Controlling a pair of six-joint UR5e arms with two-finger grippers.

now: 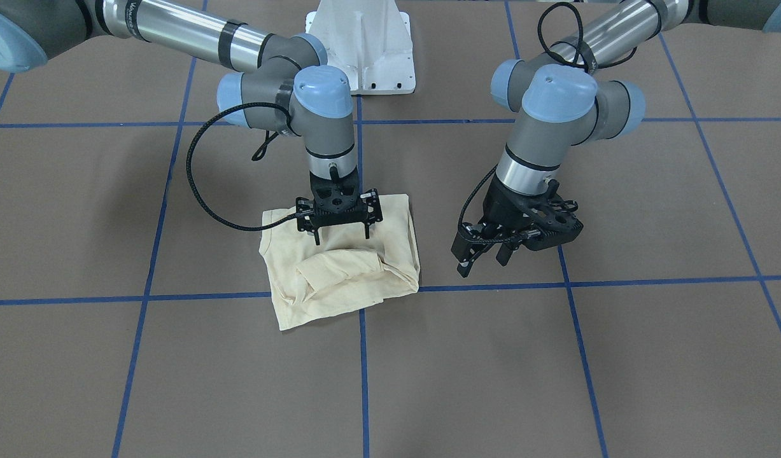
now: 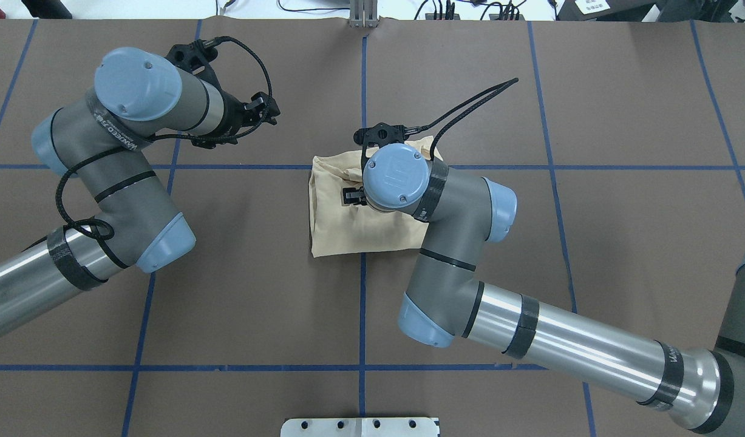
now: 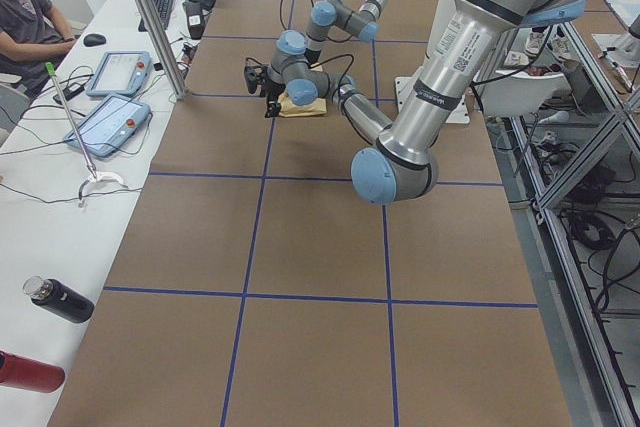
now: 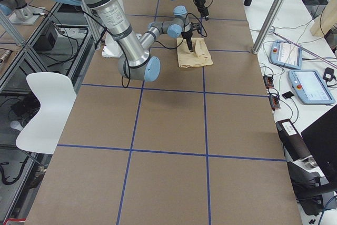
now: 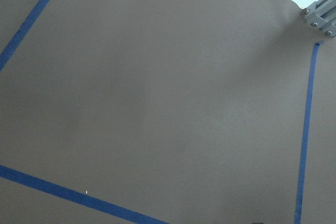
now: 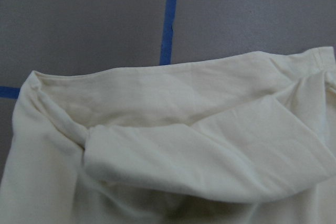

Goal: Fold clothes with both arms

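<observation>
1. Folded into a lumpy, roughly square bundle: the cream-yellow T-shirt (image 1: 339, 286), flat on the brown tabletop (image 1: 555, 369).
2. Laid over a crossing of the blue tape lines (image 1: 492, 284), with the larger share on the robot's side of the line that runs across the tabletop.
3. On top of the bundle, a thick rolled fold of cloth across the middle. In the right wrist view, a hemmed edge along the far side, with that fold tucked just beneath it.
4. Directly above the bundle, wrist upright and pointing straight down: the right arm (image 1: 326, 133).
5. At its end, the right jaws spread wide, gripping nothing, tips down at the robot-side half of the cloth. Touching it or just clear of it: cannot tell.
6. Well apart from the T-shirt, out over bare tabletop: the left arm (image 1: 543, 140), wrist tilted.
7. At its end, the left jaws parted and empty, hung over the brown surface close to a blue line. In the left wrist view, mostly bare tabletop and tape.
8. Behind both arms, at the robot's edge: the white pedestal base (image 1: 365, 51).
9. Beside the tabletop on the operators' side, in the left side view:
   - a seated person (image 3: 30, 7)
   - two control panels (image 3: 108, 122)
   - a black bottle (image 3: 58, 299) standing upright
   - a red bottle (image 3: 25, 372) near it
10. On the robot's side, in the right side view: a white chair (image 4: 45, 109), off the tabletop.
</observation>
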